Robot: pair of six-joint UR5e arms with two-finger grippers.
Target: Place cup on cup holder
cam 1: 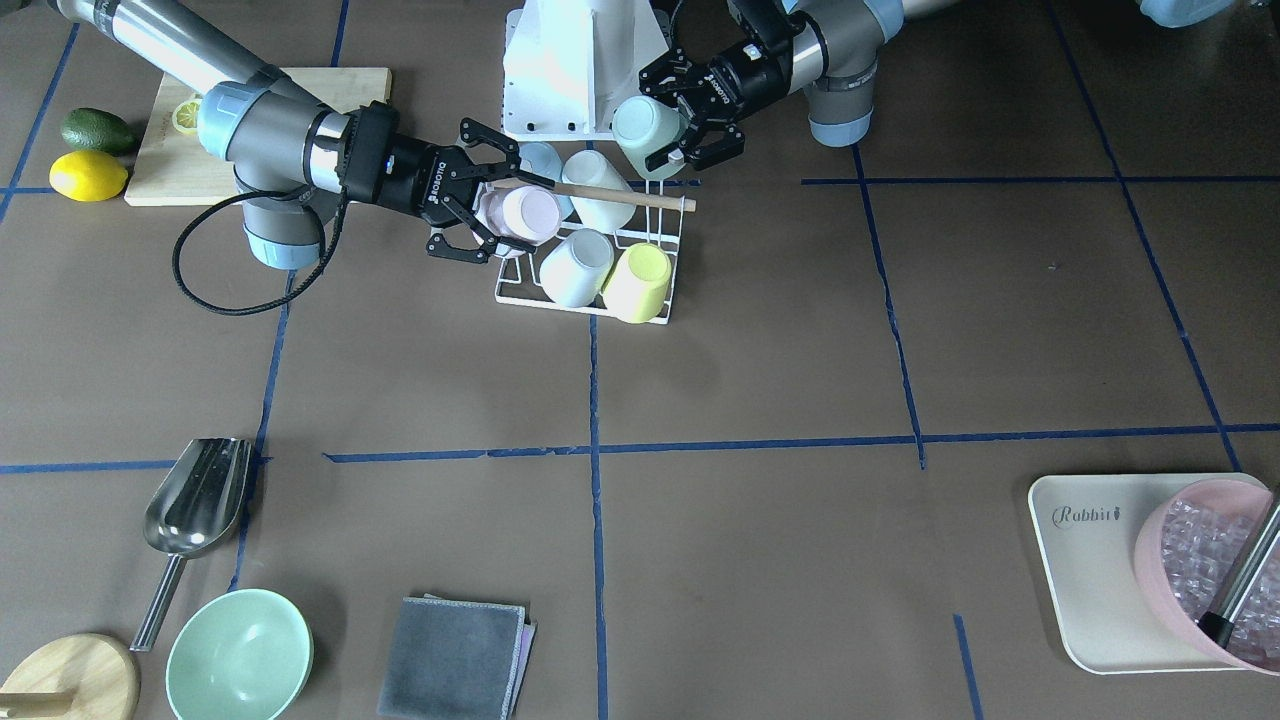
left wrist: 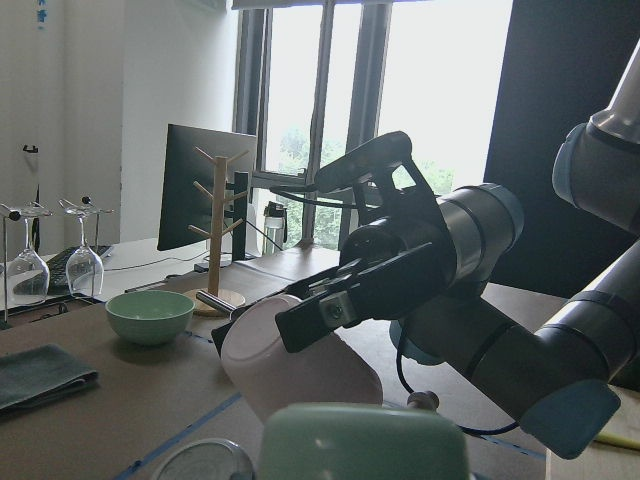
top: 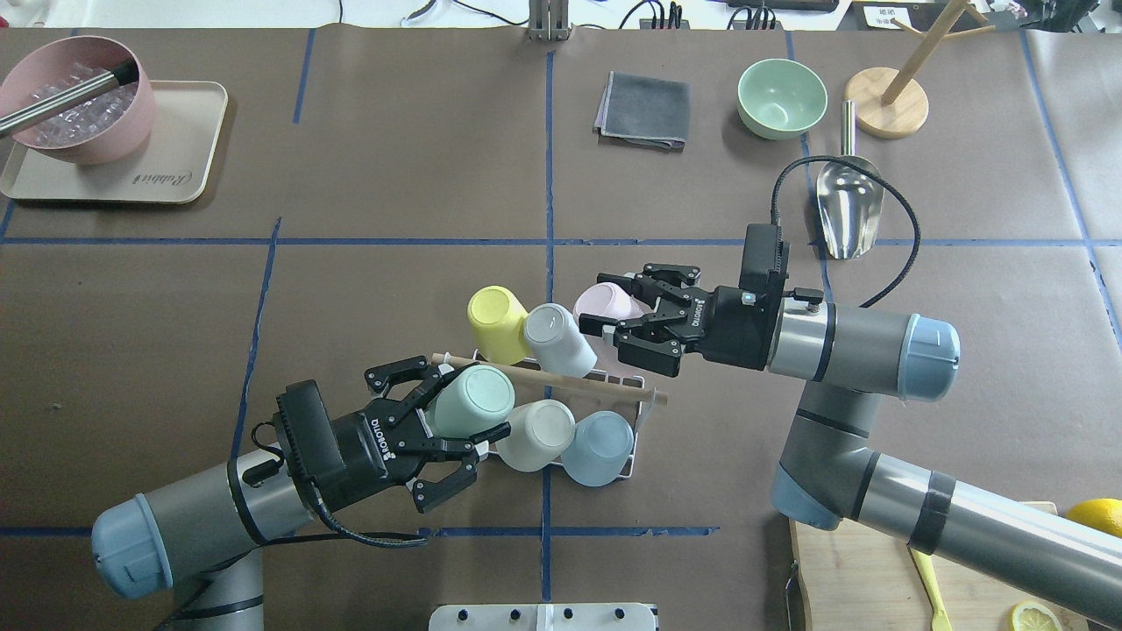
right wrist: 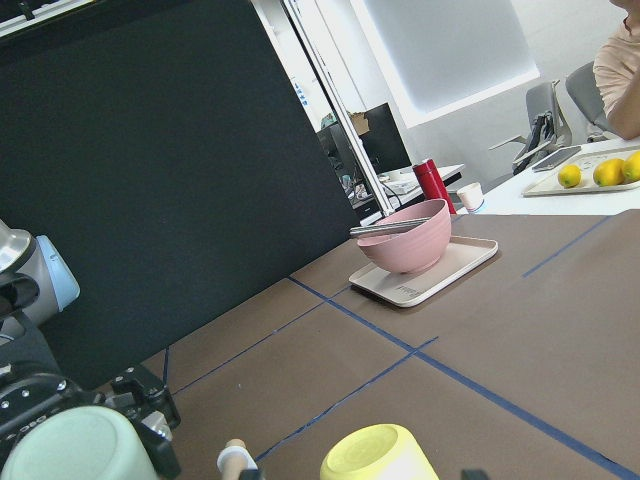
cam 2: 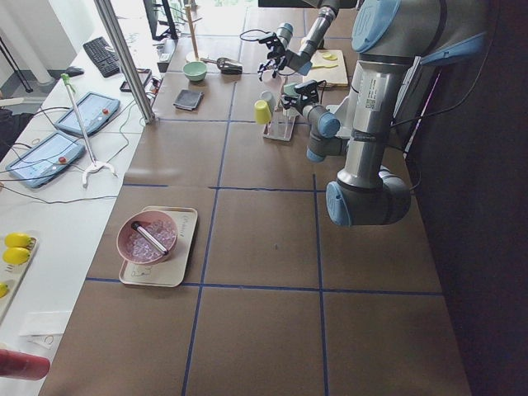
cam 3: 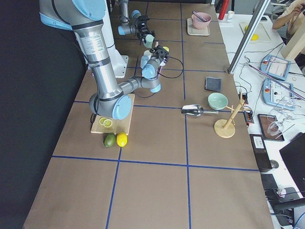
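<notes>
The cup holder, a white wire rack (top: 638, 386) (cam 1: 580, 300) with a wooden rod (top: 570, 381), stands at mid-table. It carries a yellow cup (top: 493, 320), a grey-white cup (top: 557, 337), a white cup (top: 536, 434) and a blue cup (top: 598, 447). My left gripper (top: 473, 401) (cam 1: 657, 120) is shut on a mint green cup (top: 478, 394) (cam 1: 640, 128) at the rack's near left end. My right gripper (top: 611, 307) (cam 1: 530, 213) is shut on a pink cup (top: 600, 302) (cam 1: 528, 212) at the rack's far right end. The left wrist view shows its fingers (left wrist: 340, 305) on the pink cup (left wrist: 300, 370).
A cutting board (cam 1: 165, 150) with a lemon (cam 1: 88, 175) and avocado (cam 1: 97, 130) lies by my right arm. A metal scoop (top: 848, 206), green bowl (top: 782, 96), grey cloth (top: 644, 109) and wooden stand (top: 887, 105) sit far right. A tray (top: 175, 175) with a pink bowl (top: 79, 109) is far left.
</notes>
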